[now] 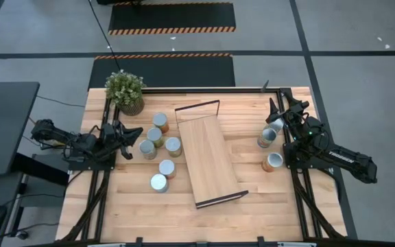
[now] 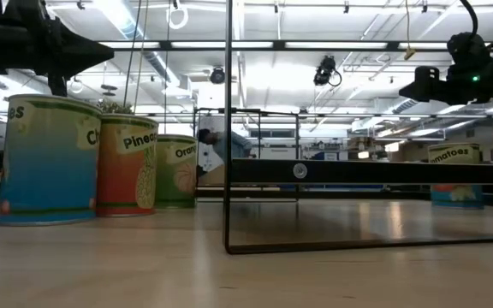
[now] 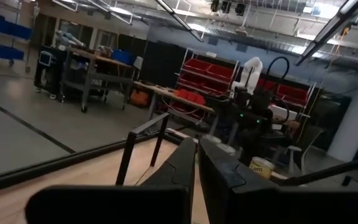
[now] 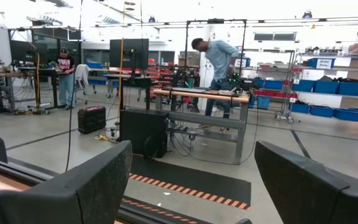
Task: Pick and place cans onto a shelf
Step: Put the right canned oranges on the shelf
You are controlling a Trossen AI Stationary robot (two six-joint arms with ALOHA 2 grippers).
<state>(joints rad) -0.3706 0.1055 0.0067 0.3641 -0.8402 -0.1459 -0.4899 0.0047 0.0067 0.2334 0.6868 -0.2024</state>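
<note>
Left gripper (image 1: 134, 132) pressed together, empty, parked beside the left cluster of cans (image 1: 160, 149). Right gripper (image 1: 275, 113) spread, empty, likely staging above the right-side cans. Shelf (image 1: 210, 160) lies bare between the groups, nothing placed.

The left gripper's (image 3: 196, 163) 2 dark fingers (image 3: 178, 168) sit pressed together with nothing between them, pointing across the wooden tabletop (image 3: 73, 180). Just past their tips rises the black wire frame (image 3: 143, 140) at one short end of the shelf. Farther off stands the other arm (image 3: 253, 115), dark with a green light, and beside it a can (image 3: 261, 167) with a yellow label. Beyond the table lie a grey floor, workbenches and racks of red bins (image 3: 210, 78).
</note>
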